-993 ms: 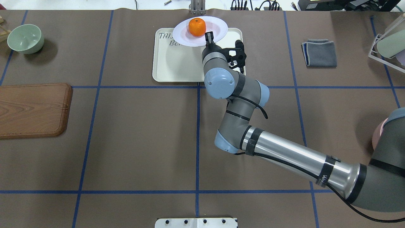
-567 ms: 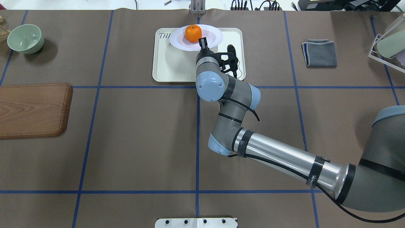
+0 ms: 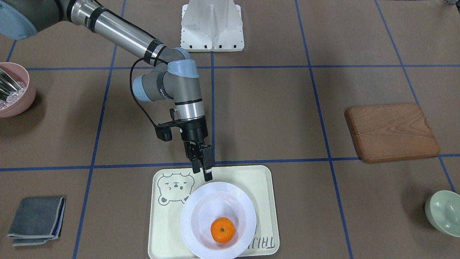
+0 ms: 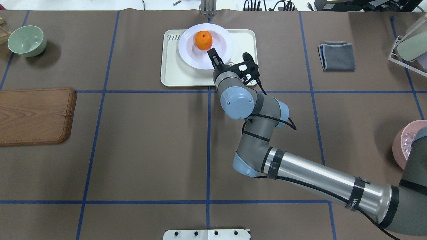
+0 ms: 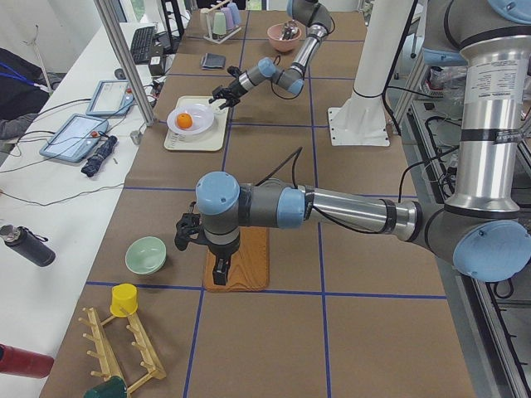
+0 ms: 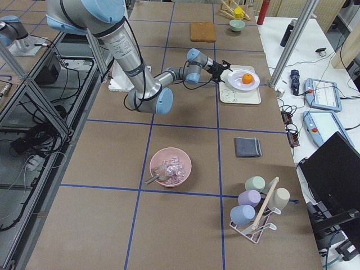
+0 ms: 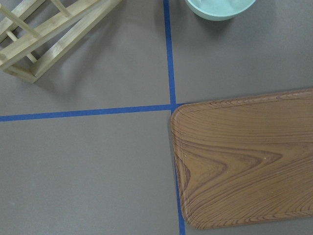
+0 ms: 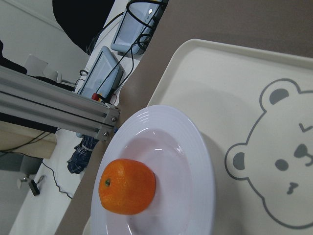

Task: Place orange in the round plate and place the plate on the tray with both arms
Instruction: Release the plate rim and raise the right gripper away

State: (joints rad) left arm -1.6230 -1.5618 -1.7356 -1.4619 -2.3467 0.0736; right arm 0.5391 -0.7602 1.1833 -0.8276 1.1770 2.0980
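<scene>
The orange (image 4: 203,40) sits in the well of the round white plate (image 4: 220,50), which lies flat on the cream tray (image 4: 180,75) at the far middle of the table. The front view shows the orange (image 3: 222,230), plate (image 3: 201,212) and tray (image 3: 244,180) too. My right gripper (image 3: 202,170) hangs open just above the tray's robot-side edge, by the plate's rim but apart from it. The right wrist view looks down on the orange (image 8: 127,186) and plate (image 8: 195,161). My left gripper (image 5: 217,269) hovers over the wooden board; I cannot tell its state.
A brown wooden board (image 4: 33,115) and pale green bowl (image 4: 26,40) are on the left. A folded grey cloth (image 4: 337,55), a cup rack (image 4: 410,46) and a pink bowl (image 4: 405,143) are on the right. A wooden rack (image 7: 49,34) stands near the left arm.
The plate with the orange came down from a tilted, held position to lie flat on the tray. My right gripper let go of its rim and drew back toward the robot.
</scene>
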